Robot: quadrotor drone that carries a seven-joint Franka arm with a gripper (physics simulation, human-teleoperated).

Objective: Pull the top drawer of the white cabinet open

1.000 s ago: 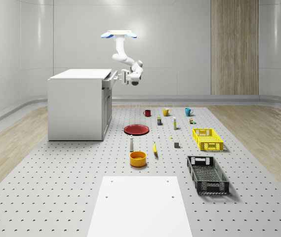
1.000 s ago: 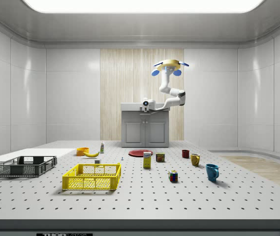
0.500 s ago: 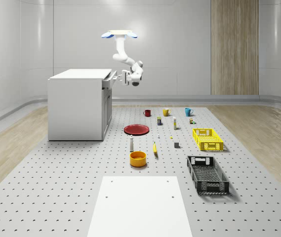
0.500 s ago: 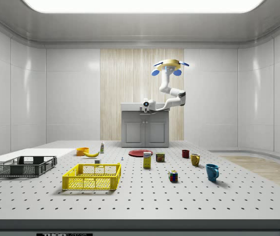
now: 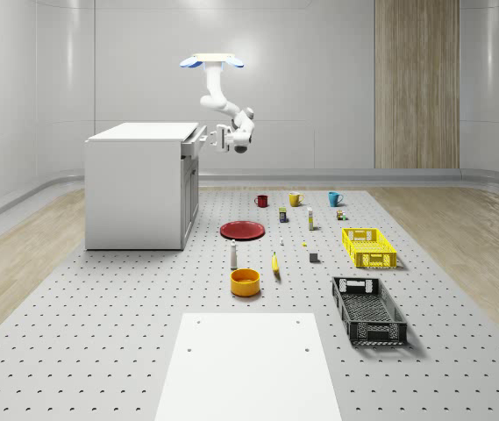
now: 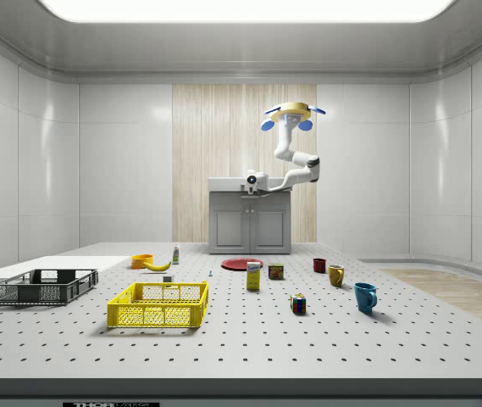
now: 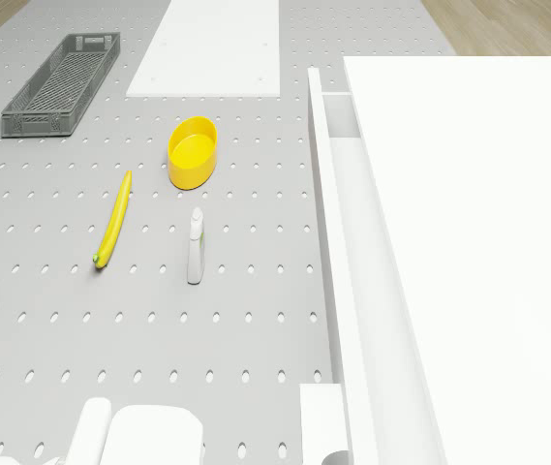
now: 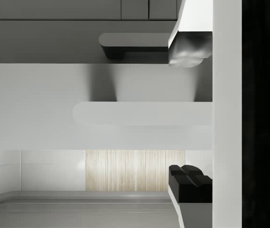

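Gripping end: the gripper (image 8: 189,115) is sitting at the top front edge of the white cabinet (image 5: 135,189), with its fingers (image 8: 187,50) standing wide apart, one on each side of the handle (image 8: 125,113) and seemingly not pressing on it.
Arm: it is reaching down and across from the drone (image 5: 211,61) toward the cabinet front.
Drone: it is hovering above the cabinet's height, over the perforated surface (image 5: 100,333) just off the cabinet's front edge.
Top drawer (image 5: 194,143): it is standing a little proud of the cabinet front – the drone view is showing a narrow gap behind its front panel (image 7: 328,223).
Step in hand: judging by this, the pull is under way but far from finished, since most of the drawer is lying inside the cabinet.
Next move: it is calling for the fingers to close on or hook behind the handle, then a straight, level draw away from the cabinet front – any sideways drift is risking a slip off the handle.
Writing: the small boxes near the surface's middle are carrying printing, but none of it is legible.
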